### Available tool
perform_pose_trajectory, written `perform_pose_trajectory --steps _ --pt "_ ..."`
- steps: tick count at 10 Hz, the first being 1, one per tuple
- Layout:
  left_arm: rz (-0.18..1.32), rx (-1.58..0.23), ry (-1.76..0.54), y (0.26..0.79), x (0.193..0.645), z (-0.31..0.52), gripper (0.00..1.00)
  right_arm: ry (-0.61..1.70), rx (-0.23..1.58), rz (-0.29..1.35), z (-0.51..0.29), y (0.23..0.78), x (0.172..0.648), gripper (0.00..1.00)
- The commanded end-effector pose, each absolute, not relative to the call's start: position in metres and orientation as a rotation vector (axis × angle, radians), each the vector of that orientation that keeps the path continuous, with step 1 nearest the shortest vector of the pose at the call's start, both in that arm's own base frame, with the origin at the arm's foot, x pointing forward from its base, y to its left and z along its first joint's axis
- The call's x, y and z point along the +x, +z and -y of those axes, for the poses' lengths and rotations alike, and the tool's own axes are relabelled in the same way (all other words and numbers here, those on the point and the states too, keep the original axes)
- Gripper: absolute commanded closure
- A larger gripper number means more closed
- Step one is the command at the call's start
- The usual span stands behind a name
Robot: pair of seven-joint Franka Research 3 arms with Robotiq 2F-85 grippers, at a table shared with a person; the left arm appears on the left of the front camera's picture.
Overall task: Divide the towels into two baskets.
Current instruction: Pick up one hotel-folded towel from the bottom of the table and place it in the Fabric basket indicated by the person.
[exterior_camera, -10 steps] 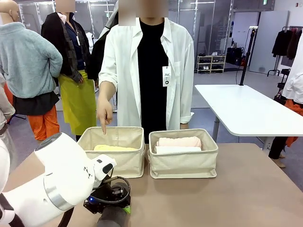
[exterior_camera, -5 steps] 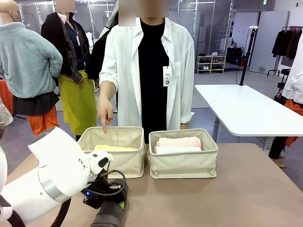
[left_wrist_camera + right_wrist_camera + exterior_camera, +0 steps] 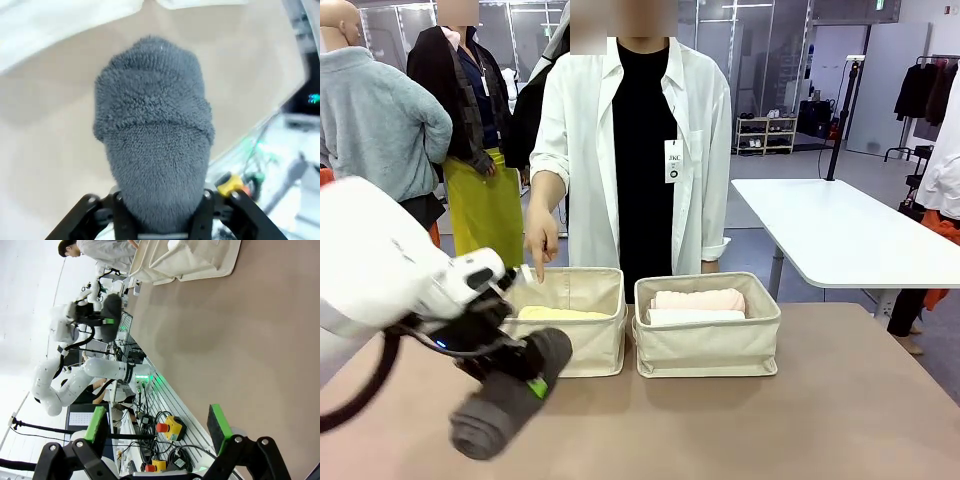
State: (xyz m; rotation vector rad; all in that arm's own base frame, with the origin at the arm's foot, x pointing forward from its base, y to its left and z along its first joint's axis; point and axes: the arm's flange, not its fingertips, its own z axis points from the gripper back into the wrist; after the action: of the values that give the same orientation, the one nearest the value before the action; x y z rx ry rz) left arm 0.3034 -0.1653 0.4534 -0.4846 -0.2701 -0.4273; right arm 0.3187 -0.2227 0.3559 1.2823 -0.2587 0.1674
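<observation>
**Grey towel lifted off the table**

Nearest the camera, the left gripper pinches the dark grey towel around its middle. A second ago that roll sat low at the bottom edge of the front view with the arm's white body over it; now the arm has swung up and to the left, and the roll hangs tilted in the air above the table, one end pointing down at the camera, the other up toward the baskets. From the left wrist, the dark grey towel stands between the black fingers, which press its sides.

The right gripper stands spread wide with nothing between its green pads, over bare tabletop.

Farther back, the left basket holds the pale yellow towel, and the right basket, just beside it, holds the white towel in front of the pale pink towel. These lie unchanged.

Behind, the person's hand keeps pointing down into the left basket, as before.
</observation>
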Motion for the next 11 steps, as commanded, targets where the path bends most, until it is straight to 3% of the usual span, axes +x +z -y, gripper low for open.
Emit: perform_pose_trajectory --steps 1,3,6,7,9,10,11 --pt "0.316 -0.494 -0.678 0.459 0.244 0.112 1.0 0.181 1.288 0.279 0.221 0.358 0.314 0.0" --pt "0.357 -0.393 -0.896 0.47 0.255 0.105 1.0 0.181 1.288 0.279 0.221 0.358 0.314 0.0" --pt "0.464 -0.299 -1.019 0.46 0.26 0.101 1.0 0.181 1.288 0.279 0.221 0.358 0.314 0.0" --pt "0.365 -0.332 -0.971 0.495 0.276 0.109 1.0 0.181 1.288 0.279 0.221 0.358 0.314 0.0" --pt "0.365 -0.332 -0.971 0.495 0.276 0.109 1.0 0.181 1.288 0.279 0.221 0.358 0.314 0.0" --pt "0.383 -0.307 -1.005 0.493 0.28 0.107 0.63 0.181 1.288 0.279 0.221 0.358 0.314 0.0" --pt "0.471 -0.284 -1.116 0.501 0.289 0.1 0.63 0.181 1.288 0.279 0.221 0.358 0.314 0.0"
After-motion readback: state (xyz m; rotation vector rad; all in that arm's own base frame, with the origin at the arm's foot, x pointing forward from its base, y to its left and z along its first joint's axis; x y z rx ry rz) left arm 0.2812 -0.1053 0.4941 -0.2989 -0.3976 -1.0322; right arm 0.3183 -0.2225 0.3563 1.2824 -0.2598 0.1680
